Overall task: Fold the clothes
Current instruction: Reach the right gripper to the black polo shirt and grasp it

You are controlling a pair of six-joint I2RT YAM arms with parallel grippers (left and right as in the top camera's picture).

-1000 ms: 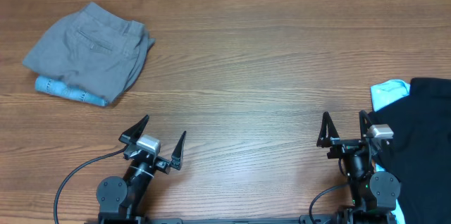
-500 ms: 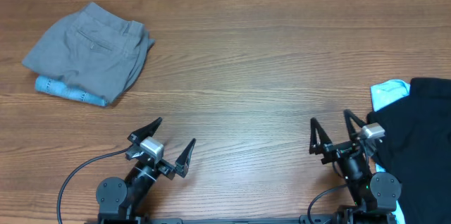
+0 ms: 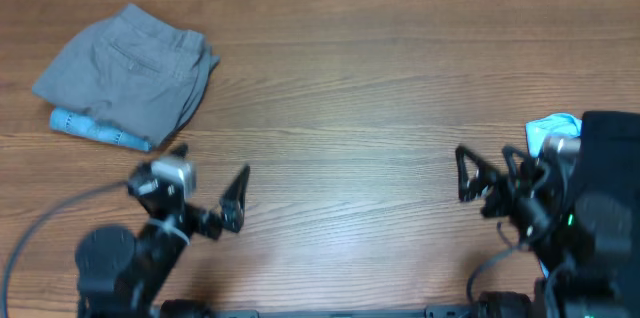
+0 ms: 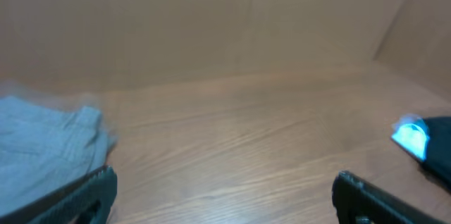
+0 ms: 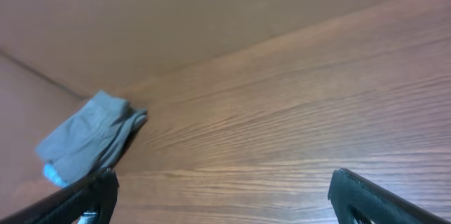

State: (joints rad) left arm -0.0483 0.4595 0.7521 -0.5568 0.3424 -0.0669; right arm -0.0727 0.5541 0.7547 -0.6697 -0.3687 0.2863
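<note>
The black trousers [image 3: 612, 133] lie bunched at the table's right edge, partly cut off and partly hidden by my right arm. Their dark edge also shows at the far right of the left wrist view [image 4: 442, 150]. No logo or label is visible. My right gripper [image 3: 490, 173] is open and empty just left of the trousers, above bare wood [image 5: 224, 180]. My left gripper [image 3: 208, 183] is open and empty at the front left, far from the trousers [image 4: 225, 185]. Both arms look blurred.
Folded grey shorts [image 3: 125, 68] lie at the back left on a light blue printed T-shirt [image 3: 95, 130]; they also show in both wrist views [image 4: 42, 146] [image 5: 88, 136]. Another light blue cloth [image 3: 553, 130] sticks out beside the trousers [image 4: 411, 136]. A wall stands behind the table.
Both arms have moved and now look larger and blurred. The left gripper has swung to the left and the right gripper has hardly moved sideways. Both stay open and empty.
</note>
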